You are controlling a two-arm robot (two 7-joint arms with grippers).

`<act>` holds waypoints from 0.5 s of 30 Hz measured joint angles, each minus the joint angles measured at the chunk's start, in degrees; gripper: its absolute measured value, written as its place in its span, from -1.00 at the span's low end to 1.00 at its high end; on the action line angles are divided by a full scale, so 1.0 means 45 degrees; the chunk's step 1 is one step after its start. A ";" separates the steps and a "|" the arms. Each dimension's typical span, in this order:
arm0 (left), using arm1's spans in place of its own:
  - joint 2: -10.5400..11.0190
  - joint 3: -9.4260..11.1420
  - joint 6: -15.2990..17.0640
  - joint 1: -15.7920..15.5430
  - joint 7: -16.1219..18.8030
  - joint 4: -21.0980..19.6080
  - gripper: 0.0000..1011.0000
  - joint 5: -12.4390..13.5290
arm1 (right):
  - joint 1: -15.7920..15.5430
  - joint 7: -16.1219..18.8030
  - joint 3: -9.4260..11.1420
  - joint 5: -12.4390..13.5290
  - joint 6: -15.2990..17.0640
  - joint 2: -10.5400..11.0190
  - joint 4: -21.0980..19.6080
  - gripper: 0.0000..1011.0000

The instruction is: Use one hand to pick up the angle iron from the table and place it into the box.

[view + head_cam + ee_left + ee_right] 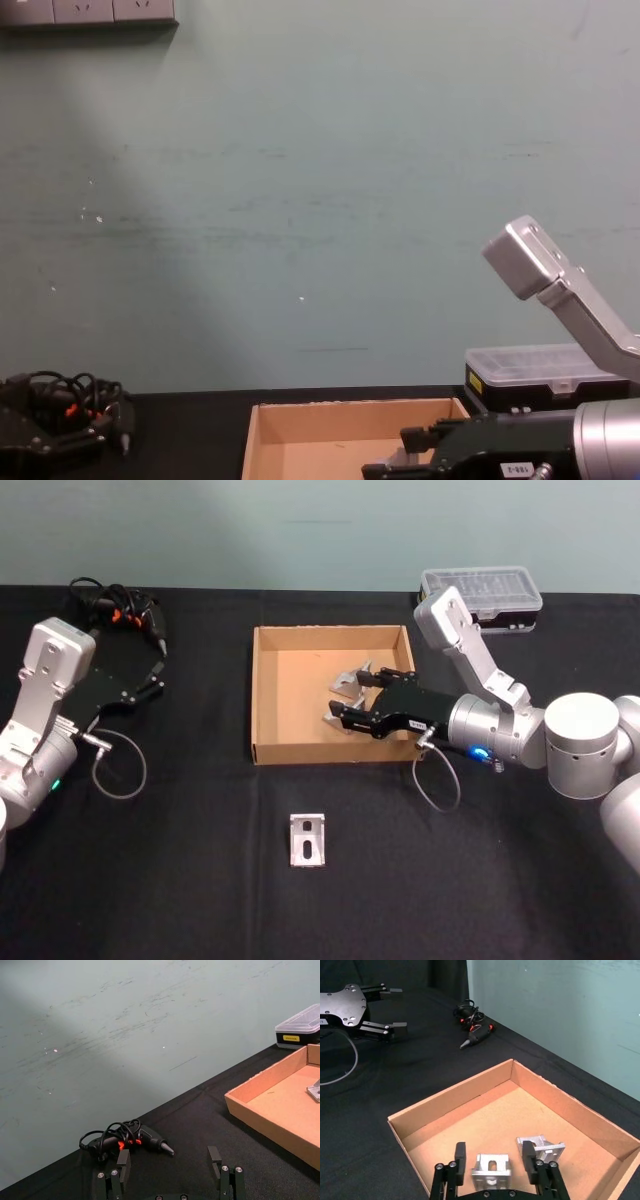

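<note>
The right gripper [494,1154] hangs low inside the box [450,1097], near its right wall. Its jaws are spread wide and grip nothing. An angle iron [491,1171] lies on the box floor between the two fingers with a gap on either side, so it looks set down and free. A second angle iron [543,1145] sits just beside it, close against the outside of one finger.

Outside the box, a third angle iron [307,840] stands on the table [180,860] in front of the near wall, well apart from it. The left gripper [157,675] is parked far to the left of the box, jaws apart and empty.

The step in hand looks like the release and retreat. To do it well, the jaws should be kept at this width and raised straight up. Any sideways drift would likely catch the second piece on the finger beside it or drag the one between them. The wrist should turn toward the front of the box only once the fingertips are above the rim, so the low cardboard wall is not clipped or the box shoved. The piece in front is then the likely next pick, approached from above with the jaws across its narrow width.
</note>
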 joint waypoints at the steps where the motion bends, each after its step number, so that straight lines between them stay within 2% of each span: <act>1: 0.0000 0.0000 0.0000 0.0000 0.0000 0.0000 0.98 0.0000 | -0.0001 0.0002 0.0005 0.0003 -0.0013 0.0000 0.0000 0.40; 5: 0.0000 0.0001 0.0000 0.0001 0.0001 0.0000 0.98 0.0001 | -0.0034 -0.0006 0.0066 0.0033 -0.0084 0.0015 -0.0071 0.63; 11: 0.0000 0.0001 0.0000 0.0000 0.0000 0.0000 0.98 0.0000 | -0.0236 -0.0107 0.0316 0.0233 -0.0124 0.0172 -0.0675 0.95; 15: 0.0000 0.0000 0.0000 0.0000 0.0000 0.0000 0.98 0.0000 | -0.0548 -0.0191 0.0631 0.0516 -0.0145 0.0489 -0.1583 0.98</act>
